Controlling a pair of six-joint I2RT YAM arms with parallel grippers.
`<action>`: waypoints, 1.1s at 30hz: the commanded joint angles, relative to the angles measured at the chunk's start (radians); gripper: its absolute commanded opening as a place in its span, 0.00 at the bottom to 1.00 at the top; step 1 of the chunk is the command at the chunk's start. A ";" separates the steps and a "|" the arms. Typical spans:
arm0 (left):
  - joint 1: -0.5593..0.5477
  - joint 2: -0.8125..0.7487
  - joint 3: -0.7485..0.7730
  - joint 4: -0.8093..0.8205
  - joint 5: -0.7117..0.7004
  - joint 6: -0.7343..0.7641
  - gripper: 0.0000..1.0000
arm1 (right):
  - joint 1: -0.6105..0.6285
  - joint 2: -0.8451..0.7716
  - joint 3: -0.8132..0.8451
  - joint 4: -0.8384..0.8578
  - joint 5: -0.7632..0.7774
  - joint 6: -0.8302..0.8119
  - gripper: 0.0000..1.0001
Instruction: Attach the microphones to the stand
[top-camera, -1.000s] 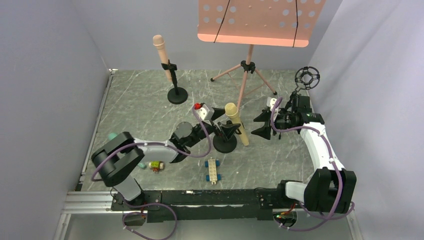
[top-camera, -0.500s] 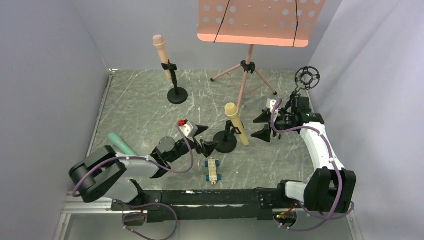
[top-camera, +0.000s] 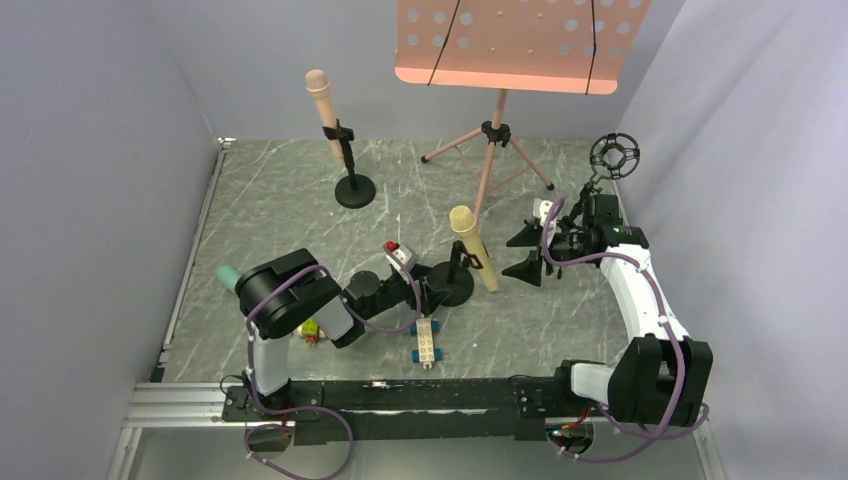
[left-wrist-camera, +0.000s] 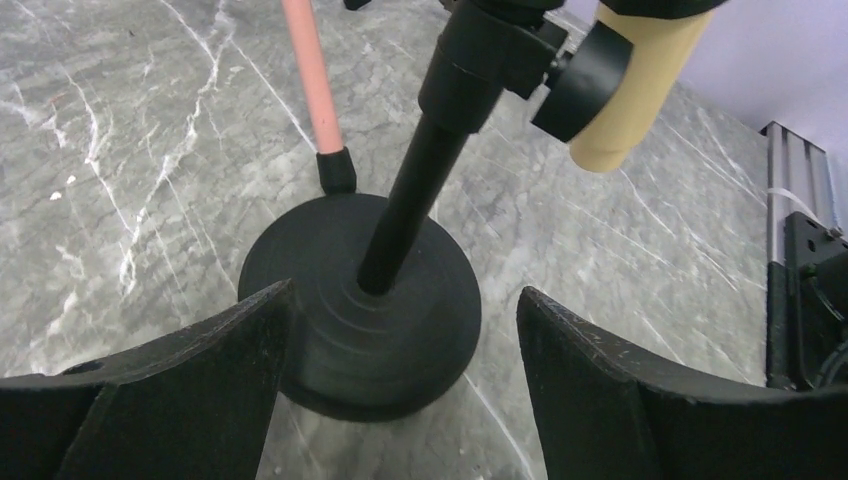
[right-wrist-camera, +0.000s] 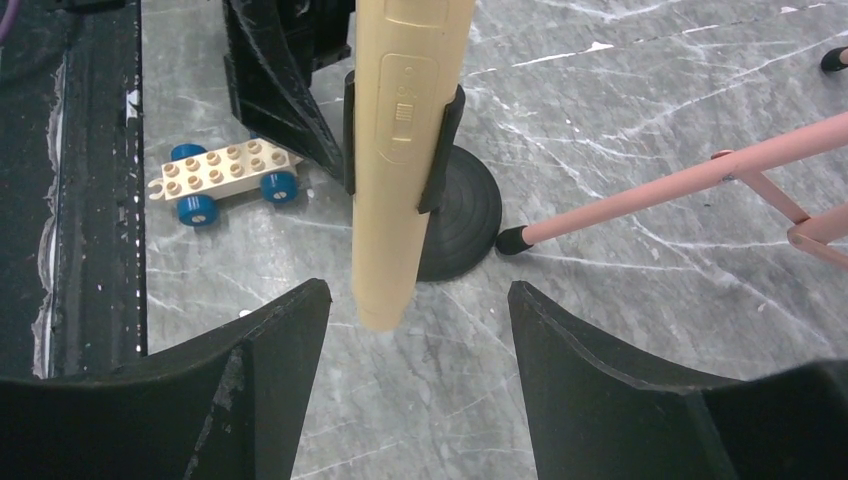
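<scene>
While the left tool (left-wrist-camera: 400, 300) sits spread astride the round base of the near stand (top-camera: 452, 286) and the right tool (right-wrist-camera: 415, 300) hangs spread before the pale yellow microphone (top-camera: 470, 248), neither grips anything. Microphones counted, three: pale yellow clipped, tilted, in the near stand; pink microphone (top-camera: 319, 95) clipped in the far stand (top-camera: 354, 190); teal microphone (top-camera: 227, 275) lying on the table (top-camera: 270, 220) at left, partly hidden by the left arm. Stands with round bases, two; toy cars, two: white toy car (top-camera: 426, 340) and multicoloured toy car (top-camera: 312, 330).
</scene>
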 joint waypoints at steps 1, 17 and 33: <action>0.001 0.044 0.076 0.110 -0.020 0.010 0.83 | -0.006 -0.001 0.024 -0.023 -0.045 -0.062 0.72; 0.006 0.118 0.217 -0.016 0.012 0.051 0.56 | -0.006 0.019 0.037 -0.060 -0.045 -0.096 0.72; 0.007 0.132 0.269 -0.015 0.035 0.072 0.27 | -0.006 0.030 0.039 -0.064 -0.042 -0.100 0.72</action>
